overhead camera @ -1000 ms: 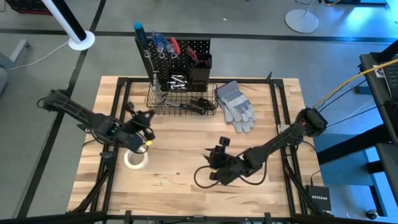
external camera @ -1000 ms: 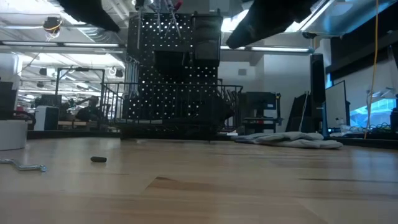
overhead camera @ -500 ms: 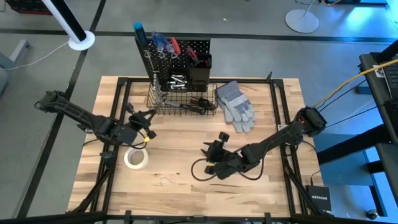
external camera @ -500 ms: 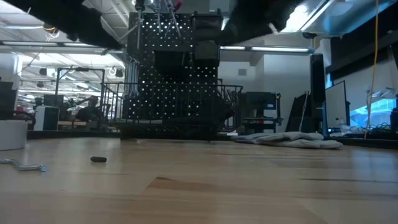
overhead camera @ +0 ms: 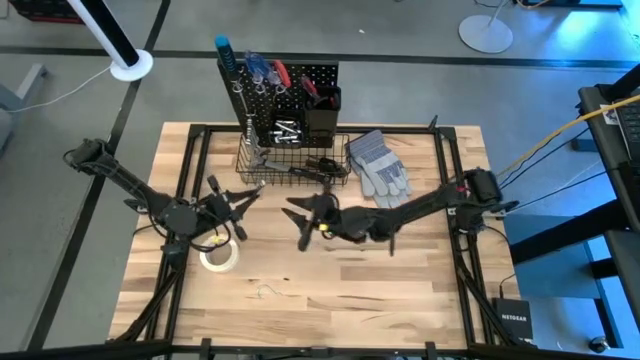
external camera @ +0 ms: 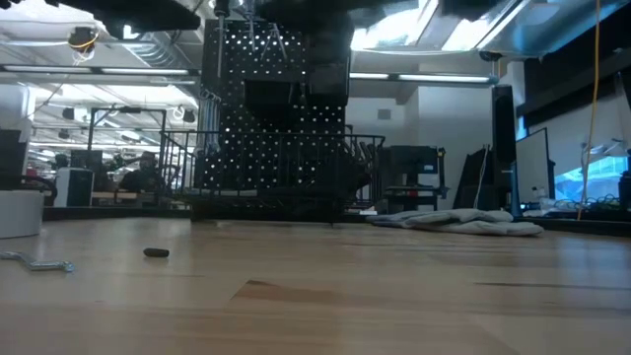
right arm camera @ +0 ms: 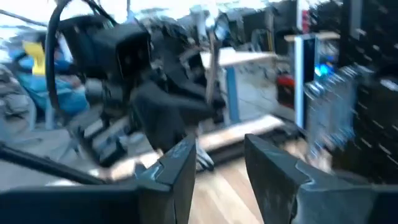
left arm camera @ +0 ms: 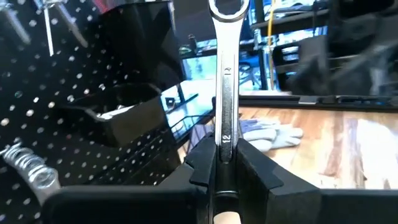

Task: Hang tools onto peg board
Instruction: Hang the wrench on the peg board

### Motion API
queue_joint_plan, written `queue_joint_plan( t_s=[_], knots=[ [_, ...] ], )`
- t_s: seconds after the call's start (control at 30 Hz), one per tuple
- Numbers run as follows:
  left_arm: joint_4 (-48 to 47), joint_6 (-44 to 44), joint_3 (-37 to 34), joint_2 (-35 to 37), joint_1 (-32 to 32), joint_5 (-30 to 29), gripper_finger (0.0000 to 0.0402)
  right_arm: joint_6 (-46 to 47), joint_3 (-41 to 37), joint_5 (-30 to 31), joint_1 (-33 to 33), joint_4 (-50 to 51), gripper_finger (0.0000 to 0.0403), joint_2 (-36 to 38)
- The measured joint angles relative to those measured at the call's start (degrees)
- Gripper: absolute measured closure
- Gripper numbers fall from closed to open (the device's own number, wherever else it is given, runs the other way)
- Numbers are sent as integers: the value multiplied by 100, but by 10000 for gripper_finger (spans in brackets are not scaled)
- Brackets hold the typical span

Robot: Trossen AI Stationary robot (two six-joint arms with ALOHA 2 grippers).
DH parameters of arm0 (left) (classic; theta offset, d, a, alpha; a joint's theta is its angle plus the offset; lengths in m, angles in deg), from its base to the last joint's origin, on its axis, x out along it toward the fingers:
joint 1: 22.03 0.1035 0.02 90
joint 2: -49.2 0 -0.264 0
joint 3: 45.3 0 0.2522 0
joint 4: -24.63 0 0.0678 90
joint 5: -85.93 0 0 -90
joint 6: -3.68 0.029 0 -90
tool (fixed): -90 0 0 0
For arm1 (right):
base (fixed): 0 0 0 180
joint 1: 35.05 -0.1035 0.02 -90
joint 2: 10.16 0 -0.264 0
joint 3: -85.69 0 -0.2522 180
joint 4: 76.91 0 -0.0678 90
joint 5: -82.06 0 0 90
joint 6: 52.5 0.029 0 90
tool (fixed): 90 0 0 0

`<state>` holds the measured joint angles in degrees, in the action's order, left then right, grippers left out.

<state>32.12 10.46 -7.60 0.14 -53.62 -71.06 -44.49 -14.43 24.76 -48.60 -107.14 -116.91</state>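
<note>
The peg board [overhead camera: 283, 95] stands upright at the table's far edge, with tools on its hooks and a black wire basket [overhead camera: 295, 165] at its foot. My left gripper [overhead camera: 243, 200] is just left of the basket, above the table, shut on a silver wrench [left arm camera: 225, 93]. My right gripper [overhead camera: 298, 222] is open with nothing between its fingers [right arm camera: 177, 171]. It hovers in front of the basket and faces the left gripper. A white tape roll [overhead camera: 218, 257] lies flat on the table near the left arm. My left gripper pinches the wrench's shank [left arm camera: 225, 146] between its two fingers, at the lower part of the shank. The fingers reach level from the table's left, and the wrench runs on beyond them, its head [left arm camera: 227, 9] sticking out ahead. The wrench is lifted clear of the table.
Grey work gloves [overhead camera: 380, 170] lie right of the basket. A small bent key [overhead camera: 265, 292] and a small dark piece [external camera: 156, 252] lie on the wood near the front left. The near half of the table [overhead camera: 400, 290] is otherwise bare wood.
My right gripper has swung from the table's near middle toward the far left, up beside the basket, and has turned about on the way, still open. My left gripper has shifted a little sideways and rolled, still shut on the wrench, so the tape roll shows more fully.
</note>
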Motion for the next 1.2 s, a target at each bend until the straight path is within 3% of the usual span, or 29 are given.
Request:
queue_joint_plan(
  t_s=[0.13,0.43,0.8,0.93,1.1,1.2],
  knots=[
    [220,120,0,-156,-65,-3,368,-170,655,-413,219,-209,260,-509],
    [283,123,0,-206,-61,-19,366,-278,1820,-428,435,49,260,-1168],
    [492,375,2,-206,-63,73,364,-261,2235,-278,548,394,263,-1422],
    [490,388,2,-206,-61,83,364,-423,2235,-278,546,361,297,-1422],
    [487,413,2,-206,-61,207,356,-639,2237,-458,562,355,379,-1422],
    [494,415,2,-204,-59,206,339,-797,2237,-500,581,351,384,-1422]
  ],
)
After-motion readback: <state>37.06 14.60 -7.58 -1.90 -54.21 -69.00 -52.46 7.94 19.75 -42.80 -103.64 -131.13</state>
